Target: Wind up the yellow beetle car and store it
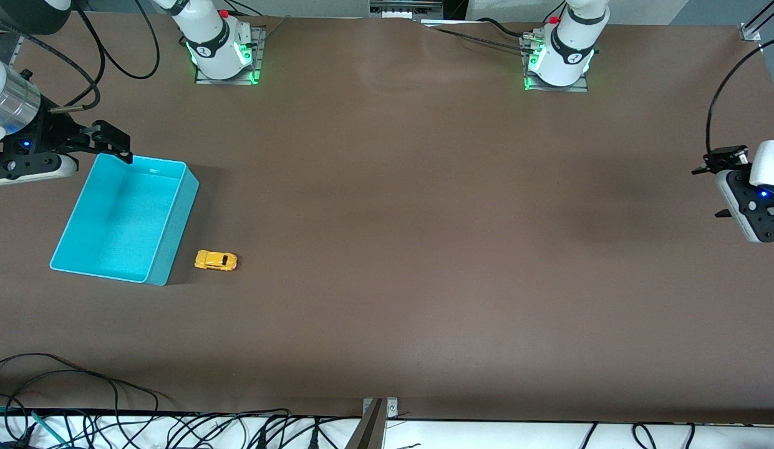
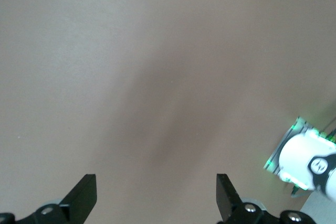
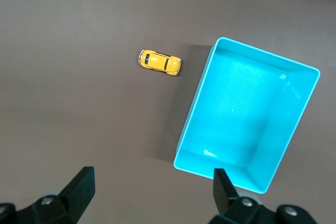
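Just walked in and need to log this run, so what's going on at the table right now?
Nothing is being handled yet. The yellow beetle car sits on the table beside the turquoise bin, toward the right arm's end, untouched. The bin holds nothing. The right gripper hangs open over the bin's corner farthest from the front camera, its wrist camera looking down on car and bin. The left gripper waits open over bare table at the left arm's end.

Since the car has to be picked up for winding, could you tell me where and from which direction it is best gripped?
Probably from above, closing across the two long sides of the yellow beetle car: it stands on its wheels, apart from the turquoise bin. The open right pincer, over the bin's corner, is closer; the left pincer waits.
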Tool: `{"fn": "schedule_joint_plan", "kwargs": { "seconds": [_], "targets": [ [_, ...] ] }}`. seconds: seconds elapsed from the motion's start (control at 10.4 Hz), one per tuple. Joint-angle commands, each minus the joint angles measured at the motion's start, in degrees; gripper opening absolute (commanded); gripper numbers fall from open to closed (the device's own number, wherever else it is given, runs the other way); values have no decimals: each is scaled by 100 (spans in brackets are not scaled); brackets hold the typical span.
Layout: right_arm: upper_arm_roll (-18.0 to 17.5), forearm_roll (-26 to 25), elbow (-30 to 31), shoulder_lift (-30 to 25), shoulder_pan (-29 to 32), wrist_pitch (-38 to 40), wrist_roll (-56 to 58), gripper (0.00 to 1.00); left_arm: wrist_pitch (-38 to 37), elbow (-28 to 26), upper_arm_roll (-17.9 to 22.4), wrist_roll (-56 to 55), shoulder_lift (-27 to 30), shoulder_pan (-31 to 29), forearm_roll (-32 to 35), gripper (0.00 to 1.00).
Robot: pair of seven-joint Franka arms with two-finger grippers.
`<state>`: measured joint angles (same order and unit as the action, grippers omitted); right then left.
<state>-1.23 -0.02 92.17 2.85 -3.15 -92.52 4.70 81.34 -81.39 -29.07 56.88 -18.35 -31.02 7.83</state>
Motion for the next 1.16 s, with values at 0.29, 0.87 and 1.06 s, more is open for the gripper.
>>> {"fn": "schedule_joint_plan", "kwargs": {
  "seconds": [0.29, 0.87, 1.06],
  "targets": [
    [0, -60, -154, 618, -239, -239, 66, 100, -92, -263, 915, -2965, 947, 1600, -316, 100],
    [35, -25, -473, 1585, -608, -949, 83, 100, 1297, -1528, 2643, -4663, 1984, 3145, -871, 100],
    [17, -16, 43, 1639, -573, -1686, 624, 100, 1227, -1520, 2635, -4906, 1994, 3146, -880, 100]
  ]
}}
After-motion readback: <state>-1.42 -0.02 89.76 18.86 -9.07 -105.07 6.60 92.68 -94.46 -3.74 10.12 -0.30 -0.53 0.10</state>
